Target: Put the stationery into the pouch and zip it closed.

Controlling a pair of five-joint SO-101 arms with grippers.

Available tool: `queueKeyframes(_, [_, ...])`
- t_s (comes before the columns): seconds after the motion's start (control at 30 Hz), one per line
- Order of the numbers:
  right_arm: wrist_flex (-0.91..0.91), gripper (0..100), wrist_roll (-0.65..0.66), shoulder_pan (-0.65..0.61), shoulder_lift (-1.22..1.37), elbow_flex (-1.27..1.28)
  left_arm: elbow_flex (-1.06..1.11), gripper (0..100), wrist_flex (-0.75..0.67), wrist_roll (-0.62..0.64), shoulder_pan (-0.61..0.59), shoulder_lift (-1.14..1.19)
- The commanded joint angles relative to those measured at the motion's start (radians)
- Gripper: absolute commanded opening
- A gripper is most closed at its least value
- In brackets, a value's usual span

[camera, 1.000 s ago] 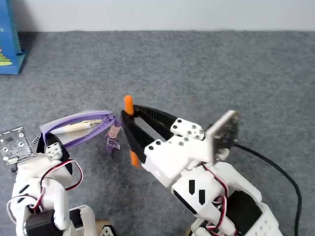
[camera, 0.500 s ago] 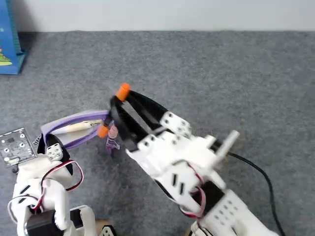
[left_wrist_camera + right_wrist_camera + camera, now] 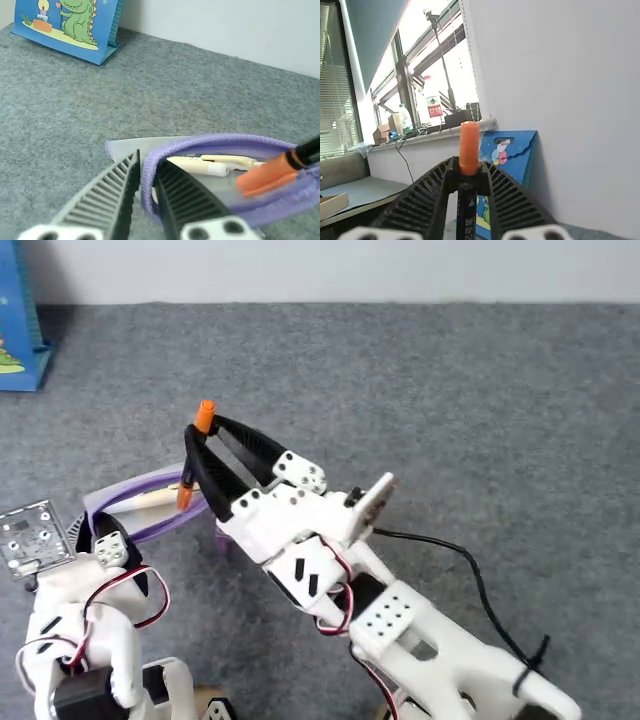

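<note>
From above, your right gripper (image 3: 199, 443) has its black ribbed fingers pinched on a pen (image 3: 186, 494), a dark barrel with an orange cap at each end. The lower cap sits at the mouth of the pouch (image 3: 140, 483), a soft purple fabric sleeve lying on the grey, felt-like table (image 3: 450, 390). A blue card bag (image 3: 18, 330) stands at the far corner. On the left wrist camera, your left gripper (image 3: 146, 164) has its grey ridged fingers nearly together, clamping the pouch's woven purple rim between them, and the mouth stands open in a long oval. Slim cream pens (image 3: 200, 166) lie inside against a pale lining, and the orange cap shows at the mouth on the side away from the fingers. On the right wrist camera, the toothed fingers close in a narrow V on the pen just below its rounded orange cap. The barrel stands upright between them, with the bag against the wall behind.
</note>
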Motion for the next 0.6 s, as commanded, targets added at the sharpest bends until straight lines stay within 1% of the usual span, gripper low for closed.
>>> queueKeyframes(0.0, [0.002, 1.3, -0.011, -0.007, 0.015, -0.012, -0.007, 1, -0.025, 0.011, 0.003, 0.008])
queueKeyframes(0.07, [0.090, 2.9, -0.008, -0.030, 0.004, -0.014, -0.007, 1, -0.025, 0.011, 0.003, 0.008])
queueKeyframes(0.2, [0.275, 15.2, -0.008, -0.081, -0.081, -0.015, -0.005, 1, -0.023, 0.009, 0.002, 0.008])
queueKeyframes(0.27, [0.363, 19.6, -0.008, -0.097, -0.153, -0.015, 0.001, 1, -0.023, 0.009, 0.002, 0.006])
queueKeyframes(0.43, [0.604, 18.7, -0.009, -0.096, -0.357, -0.020, 0.005, 1, -0.023, 0.009, 0.002, 0.006])
queueKeyframes(0.57, [0.858, 17.1, -0.008, -0.070, -0.504, -0.037, 0.005, 1, -0.025, 0.009, 0.002, 0.006])
